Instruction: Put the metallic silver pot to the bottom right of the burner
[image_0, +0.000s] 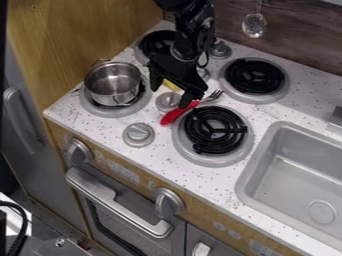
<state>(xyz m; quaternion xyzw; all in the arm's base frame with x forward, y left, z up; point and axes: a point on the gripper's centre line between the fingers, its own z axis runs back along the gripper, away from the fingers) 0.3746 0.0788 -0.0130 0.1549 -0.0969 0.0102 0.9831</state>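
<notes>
Pot (105, 96), shiny silver metal, round, open-topped, loop-handled, gripper (173, 90) spread wide, empty

Red-handled fork (175, 114) on speckled counter (103, 127), perforated spoon (254, 25) hanging by wooden wall (300, 41), gray sink (256, 162) at right

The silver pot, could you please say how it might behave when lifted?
The pot is probably stiff and fairly light, with thin metal walls and nothing visible inside. Its shiny side may be slippery. Lifted by one loop handle, it would likely tip.
</notes>
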